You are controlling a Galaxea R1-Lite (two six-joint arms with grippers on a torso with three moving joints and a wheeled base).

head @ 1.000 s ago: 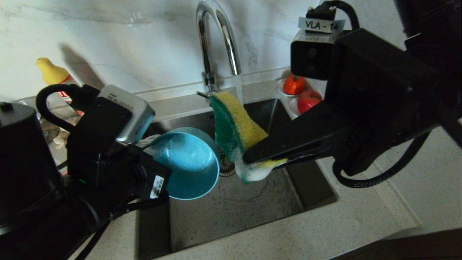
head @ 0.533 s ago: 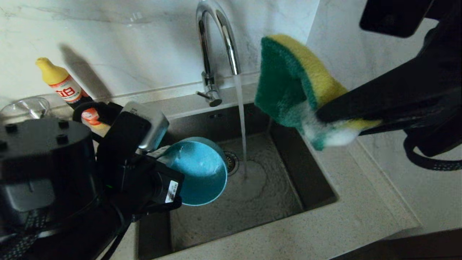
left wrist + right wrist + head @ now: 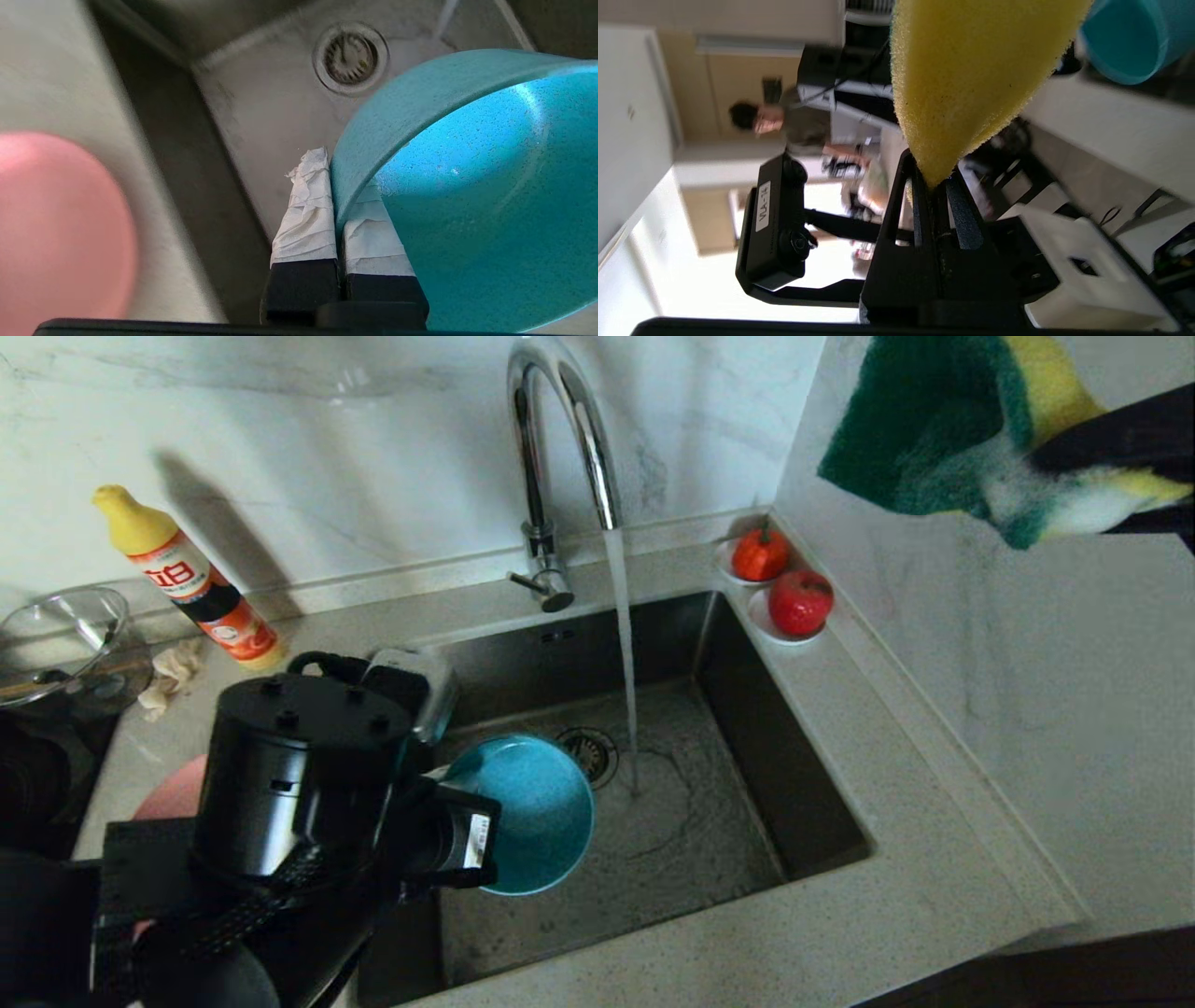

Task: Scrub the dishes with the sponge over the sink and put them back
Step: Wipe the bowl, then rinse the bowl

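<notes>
Head view: left gripper [image 3: 439, 775] pinches the teal-blue bowl [image 3: 532, 812] by its rim, tilted over the sink [image 3: 822, 821], probably for rinsing; right gripper [image 3: 936, 186] clamps the sponge [image 3: 934, 429] high above the sink, clear of the tap [image 3: 560, 448].

The bowl [image 3: 534, 812] hangs over the left part of the sink [image 3: 803, 821], near the drain [image 3: 588, 751]. The tap [image 3: 560, 476] stands behind the sink. The bottle [image 3: 187, 581] stands left of the tap. The sponge [image 3: 943, 439] is high up on the right.
</notes>
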